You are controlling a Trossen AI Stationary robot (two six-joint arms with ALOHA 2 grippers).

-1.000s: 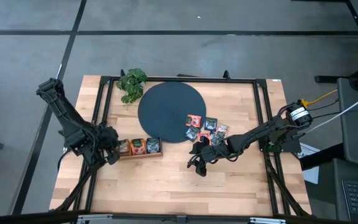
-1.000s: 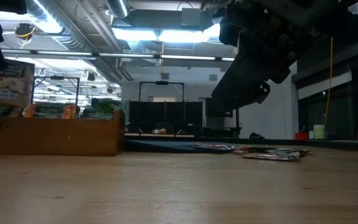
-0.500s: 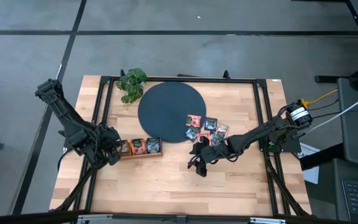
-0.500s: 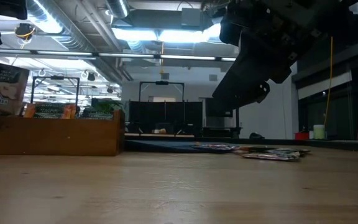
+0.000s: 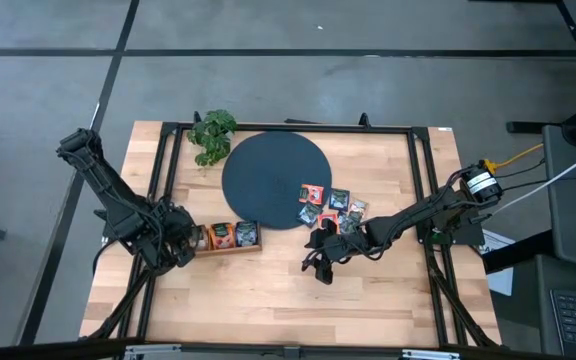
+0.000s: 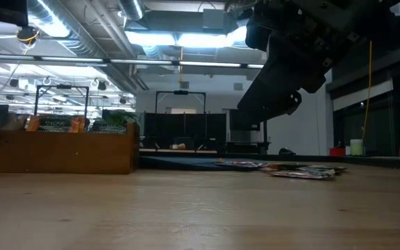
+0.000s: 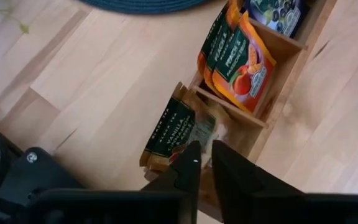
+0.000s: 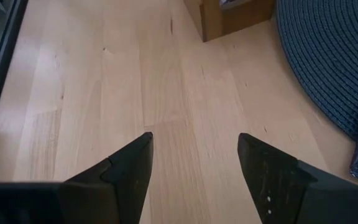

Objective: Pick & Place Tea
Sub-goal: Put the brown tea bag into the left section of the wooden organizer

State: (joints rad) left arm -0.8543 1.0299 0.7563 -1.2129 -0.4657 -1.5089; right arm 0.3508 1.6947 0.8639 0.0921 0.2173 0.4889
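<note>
High view — three tray (image 5: 226, 248) compartments filled; six sachets (image 5: 330, 208) loose.

Left gripper (image 7: 204, 155) angled downward, fingers (image 7: 188, 168) nearly together; right gripper (image 8: 194, 165) held low over the worktop (image 8: 166, 81), fingers spread wide.

On the table (image 5: 268, 300) we see the disc (image 5: 275, 180) at the middle rear, with the plant (image 5: 211, 135) at its rear left. Loose sachets (image 5: 330, 207) lie at the disc's front right edge, some on it and some on the wood. The compartment tray (image 5: 230, 246) sits front left of the disc, with sachets standing in its compartments (image 7: 240, 61). The left gripper (image 5: 180, 246) is over the tray's left end; the right gripper (image 5: 318, 268) hangs in front of the loose sachets.
</note>
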